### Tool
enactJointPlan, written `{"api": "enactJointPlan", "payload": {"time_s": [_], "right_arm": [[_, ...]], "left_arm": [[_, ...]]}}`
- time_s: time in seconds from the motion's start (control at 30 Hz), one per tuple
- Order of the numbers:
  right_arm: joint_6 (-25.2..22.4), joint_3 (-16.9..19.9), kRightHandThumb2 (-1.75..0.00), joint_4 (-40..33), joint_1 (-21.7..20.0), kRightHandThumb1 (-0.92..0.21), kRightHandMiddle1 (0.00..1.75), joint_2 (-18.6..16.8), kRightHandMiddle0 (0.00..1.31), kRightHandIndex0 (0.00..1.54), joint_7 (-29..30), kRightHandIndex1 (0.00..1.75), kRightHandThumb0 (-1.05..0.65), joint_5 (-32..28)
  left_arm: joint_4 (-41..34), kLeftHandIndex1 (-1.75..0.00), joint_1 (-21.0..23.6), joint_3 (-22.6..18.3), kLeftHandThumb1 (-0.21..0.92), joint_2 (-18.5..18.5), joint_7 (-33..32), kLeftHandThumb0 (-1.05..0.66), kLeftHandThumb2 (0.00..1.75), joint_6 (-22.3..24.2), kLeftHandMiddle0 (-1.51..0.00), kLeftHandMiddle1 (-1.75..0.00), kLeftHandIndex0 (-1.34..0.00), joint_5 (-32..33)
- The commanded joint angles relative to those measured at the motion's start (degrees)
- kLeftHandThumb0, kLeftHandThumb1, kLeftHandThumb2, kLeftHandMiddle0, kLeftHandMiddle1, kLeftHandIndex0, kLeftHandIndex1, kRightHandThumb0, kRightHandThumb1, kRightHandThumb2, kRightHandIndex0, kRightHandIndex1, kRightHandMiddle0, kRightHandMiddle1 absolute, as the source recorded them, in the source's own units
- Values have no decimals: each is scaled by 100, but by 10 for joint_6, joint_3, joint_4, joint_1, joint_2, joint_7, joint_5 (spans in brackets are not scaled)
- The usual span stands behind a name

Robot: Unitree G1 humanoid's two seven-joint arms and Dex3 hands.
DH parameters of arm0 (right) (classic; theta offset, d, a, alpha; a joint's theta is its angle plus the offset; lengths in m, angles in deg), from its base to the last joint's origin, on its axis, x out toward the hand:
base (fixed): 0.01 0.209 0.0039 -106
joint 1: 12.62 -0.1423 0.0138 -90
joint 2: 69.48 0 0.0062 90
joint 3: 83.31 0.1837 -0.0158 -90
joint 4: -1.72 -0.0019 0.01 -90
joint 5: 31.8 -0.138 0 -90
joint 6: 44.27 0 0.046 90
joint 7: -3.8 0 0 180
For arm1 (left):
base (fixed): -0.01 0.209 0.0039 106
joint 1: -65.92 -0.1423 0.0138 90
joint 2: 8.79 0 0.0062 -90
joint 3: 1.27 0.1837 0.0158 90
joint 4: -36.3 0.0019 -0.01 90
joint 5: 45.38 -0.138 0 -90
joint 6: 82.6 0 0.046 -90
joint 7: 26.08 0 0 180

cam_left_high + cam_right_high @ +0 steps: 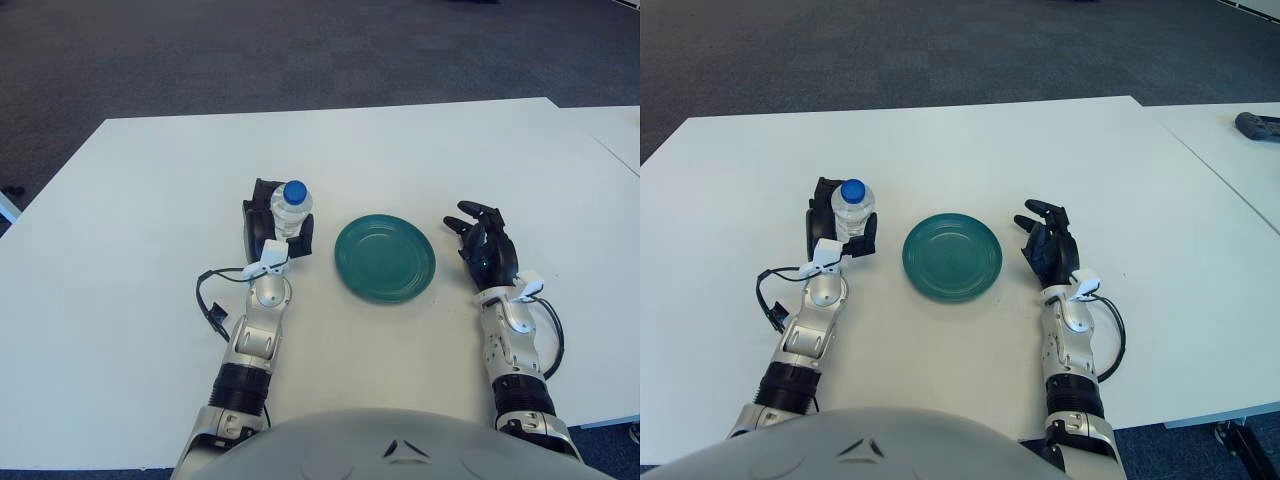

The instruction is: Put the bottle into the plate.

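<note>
Head stereo pair, overlooking table [420, 150]

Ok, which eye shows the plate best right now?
The left eye view: the plate sits near centre, fully clear. The right eye view shows it whole too, only further left, beside the bottle in the left hand.

The left hand [838, 232] grips the clear, blue-capped bottle [850, 212] upright — apparently lifted off the white table [1160, 200] — just left of the green plate [952, 256]. The right hand [1050, 245], fingers spread, shows right of the plate.
</note>
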Motion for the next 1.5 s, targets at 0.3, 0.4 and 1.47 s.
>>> {"api": "enactJointPlan", "payload": {"time_s": [0.3, 0.4, 1.47], "right_arm": [[-32, -5, -80, 40, 27, -92, 132, -21, 12, 55, 15, 118, -57, 0], [-21, -7, -79, 42, 28, -92, 132, -26, 12, 54, 15, 119, -56, 2], [-15, -31, -88, 7, 69, -83, 117, -65, 16, 51, 43, 102, -53, 22]], "left_arm": [[-51, -175, 40, 49, 20, 7, 44, -51, 146, 48, -122, -175, -70, -51], [-60, -175, 52, 62, 19, 14, 56, -51, 146, 68, -121, -175, -70, -60], [-22, -175, 70, 122, 22, 17, 131, -50, 143, 99, -117, -175, -68, -19]]}}
